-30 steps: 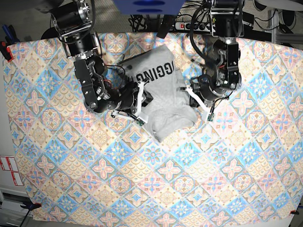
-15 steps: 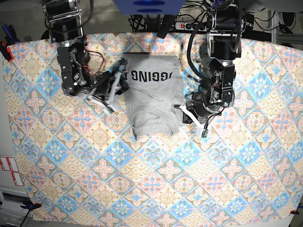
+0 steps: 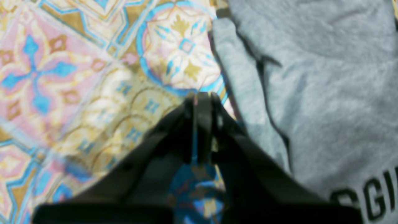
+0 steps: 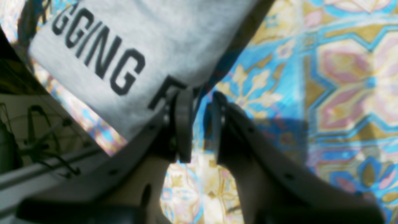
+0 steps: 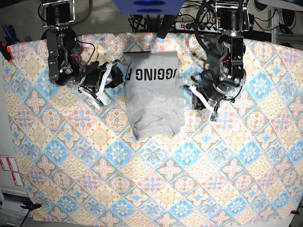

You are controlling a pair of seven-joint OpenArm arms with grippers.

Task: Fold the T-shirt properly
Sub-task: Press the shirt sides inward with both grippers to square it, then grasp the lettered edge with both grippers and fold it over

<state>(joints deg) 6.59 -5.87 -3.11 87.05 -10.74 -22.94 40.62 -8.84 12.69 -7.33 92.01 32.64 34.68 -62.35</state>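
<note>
The heather-grey T-shirt lies folded into an upright rectangle on the tile-patterned tablecloth, its black lettering across the far end. My right gripper sits at the shirt's far left corner. In its wrist view the right gripper has its fingers slightly apart with only tablecloth in the gap, and the T-shirt lies just beyond the left fingertip. My left gripper rests beside the shirt's right edge. Its wrist view shows the left gripper shut and empty, with the T-shirt lying to its right.
A power strip and cables run along the table's far edge. A red clamp holds the cloth at the far left corner. Bare tablecloth covers the whole near half.
The shirt has gone from askew and bunched between both grippers to straight and flat. Both grippers have drawn back to its sides, the right one furthest.
</note>
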